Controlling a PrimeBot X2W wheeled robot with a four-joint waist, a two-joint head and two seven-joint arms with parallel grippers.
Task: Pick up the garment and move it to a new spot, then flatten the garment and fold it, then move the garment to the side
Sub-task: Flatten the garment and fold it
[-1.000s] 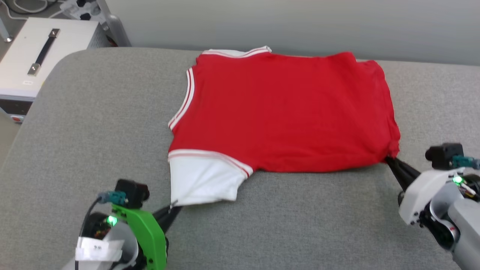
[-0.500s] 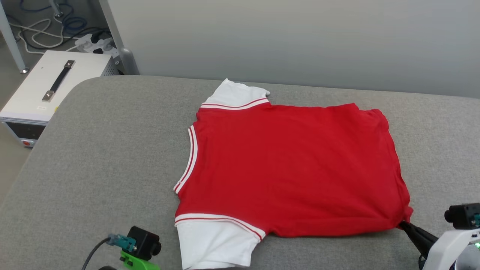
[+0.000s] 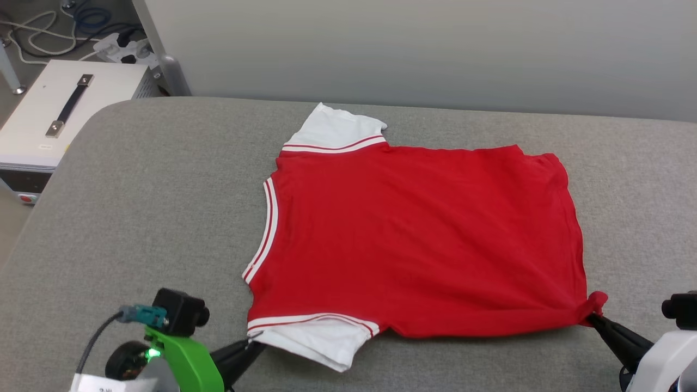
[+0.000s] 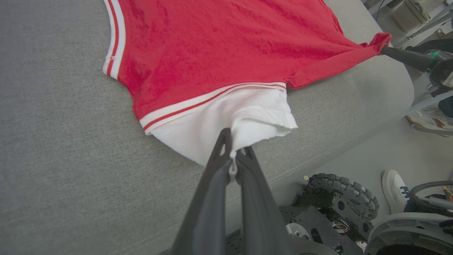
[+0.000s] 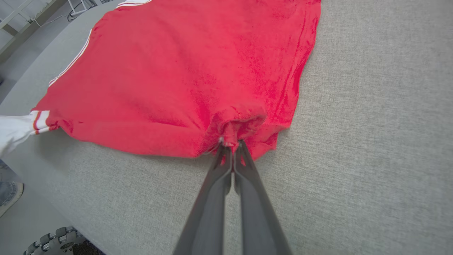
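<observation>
Lying spread on grey padded surface (image 3: 152, 218), centre to right of head view: garment (image 3: 419, 239), plain red side up, mostly flat, faint wrinkles only. Striped red-and-white neck trim toward frame left. One white sleeve at top centre, second white sleeve at lower centre. Hem toward frame right.

Left gripper (image 3: 251, 344), lower left of head view: fingers pressed together, pinching edge of the lower white sleeve. Left wrist view: white cloth nipped between the two dark tips, sleeve drawn into a soft fold and raised slightly off the padding at that spot.

Right gripper (image 3: 594, 320), lower right of head view: fingers pressed together, pinching the garment's lower hem corner. Red cloth gathered into a small bunch at the tips, corner pulled out to a point. Right wrist view: same bunch just above the tips, rest of the red cloth lying on the padding.

Beyond the padding, upper left of head view: white box (image 3: 32, 130) with black handle, cables (image 3: 38, 32) on floor behind. Lower right of left wrist view: knobbly wheel (image 4: 341, 193), white shoe (image 4: 391, 187).
</observation>
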